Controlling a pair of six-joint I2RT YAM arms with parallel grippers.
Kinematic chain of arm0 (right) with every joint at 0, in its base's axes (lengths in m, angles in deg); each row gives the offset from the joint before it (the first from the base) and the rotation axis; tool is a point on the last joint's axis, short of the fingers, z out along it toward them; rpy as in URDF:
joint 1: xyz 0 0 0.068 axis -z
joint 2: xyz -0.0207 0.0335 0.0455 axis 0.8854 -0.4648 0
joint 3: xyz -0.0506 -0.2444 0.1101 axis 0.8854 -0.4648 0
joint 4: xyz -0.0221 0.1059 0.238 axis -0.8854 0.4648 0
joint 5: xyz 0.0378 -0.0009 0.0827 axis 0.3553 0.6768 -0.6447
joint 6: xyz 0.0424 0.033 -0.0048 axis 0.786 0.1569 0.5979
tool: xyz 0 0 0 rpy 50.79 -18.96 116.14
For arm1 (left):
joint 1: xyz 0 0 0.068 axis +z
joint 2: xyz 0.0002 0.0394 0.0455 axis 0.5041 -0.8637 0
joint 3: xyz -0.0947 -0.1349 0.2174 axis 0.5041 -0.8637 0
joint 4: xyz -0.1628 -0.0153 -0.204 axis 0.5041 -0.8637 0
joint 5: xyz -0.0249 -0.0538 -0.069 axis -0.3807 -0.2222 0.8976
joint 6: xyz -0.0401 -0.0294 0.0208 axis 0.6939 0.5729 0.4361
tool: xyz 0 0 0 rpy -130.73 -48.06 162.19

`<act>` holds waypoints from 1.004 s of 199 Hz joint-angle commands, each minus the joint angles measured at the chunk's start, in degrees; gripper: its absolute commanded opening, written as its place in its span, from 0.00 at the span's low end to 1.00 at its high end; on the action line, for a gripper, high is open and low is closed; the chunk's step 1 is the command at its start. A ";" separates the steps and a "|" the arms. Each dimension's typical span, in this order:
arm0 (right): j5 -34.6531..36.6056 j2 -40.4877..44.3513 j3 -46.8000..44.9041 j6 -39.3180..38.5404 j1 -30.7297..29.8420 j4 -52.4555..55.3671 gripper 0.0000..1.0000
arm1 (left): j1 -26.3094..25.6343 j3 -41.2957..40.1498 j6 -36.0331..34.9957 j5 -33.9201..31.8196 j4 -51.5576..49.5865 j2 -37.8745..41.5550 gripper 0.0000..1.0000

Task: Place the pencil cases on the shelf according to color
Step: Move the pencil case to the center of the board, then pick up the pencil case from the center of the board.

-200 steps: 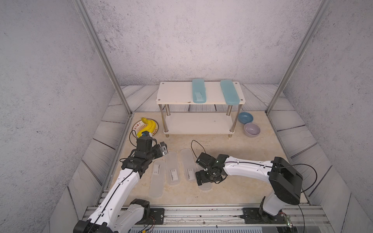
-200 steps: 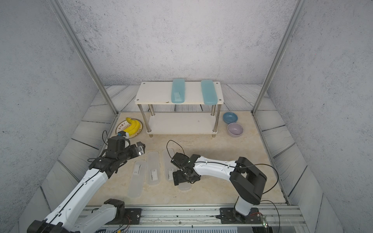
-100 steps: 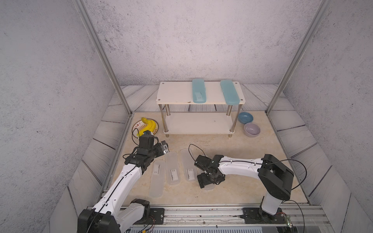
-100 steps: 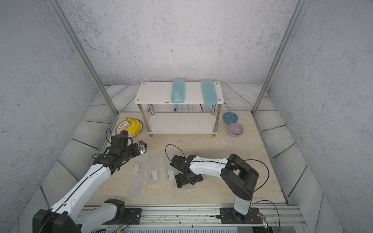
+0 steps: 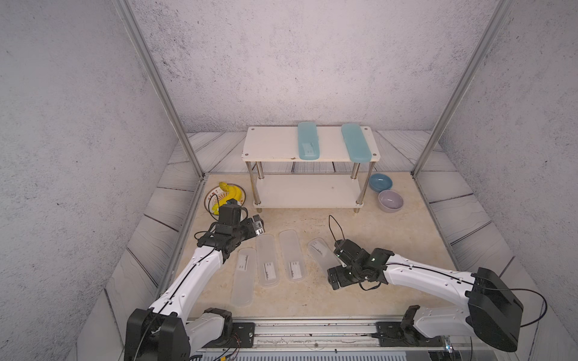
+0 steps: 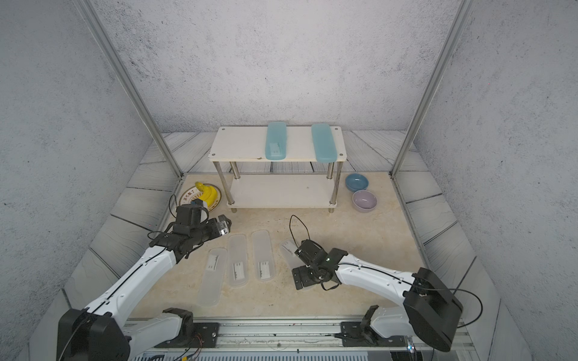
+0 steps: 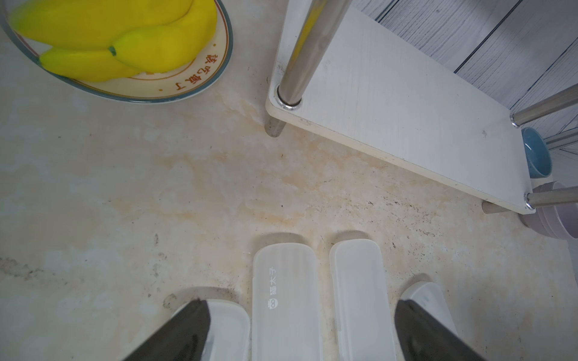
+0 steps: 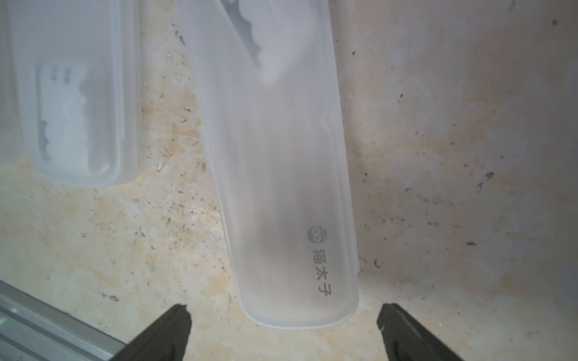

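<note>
Where its frosted top reads "猫太子", the rightmost clear pencil case (image 8: 281, 187) lies flat at 6 o'clock from the shelf (image 5: 272, 147), long axis running 11 to 5 o'clock. The right gripper (image 8: 283, 315) straddles its near end, jaws spread wide; the left gripper (image 7: 305, 331), also spread, hangs over three more cases (image 5: 267, 262) at 9 o'clock.

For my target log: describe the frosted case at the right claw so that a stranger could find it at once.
In front of the white shelf, three frosted cases lie parallel in a row. The fourth frosted case lies apart to their right. It alone is slanted, with one end just ahead of the open right claw.
</note>
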 commanded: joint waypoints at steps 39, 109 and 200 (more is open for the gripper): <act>0.42 -4.67 0.20 -5.10 -0.23 -0.81 1.00 | 0.36 2.19 -2.08 1.00 0.84 -1.62 0.99; 4.26 -9.30 -1.31 -1.55 -3.42 -3.24 0.98 | 0.36 1.98 -1.27 1.19 2.15 -0.96 0.99; 9.01 -5.55 -5.95 4.43 -3.82 -2.77 0.88 | 0.36 1.64 -1.84 0.51 1.47 1.61 0.99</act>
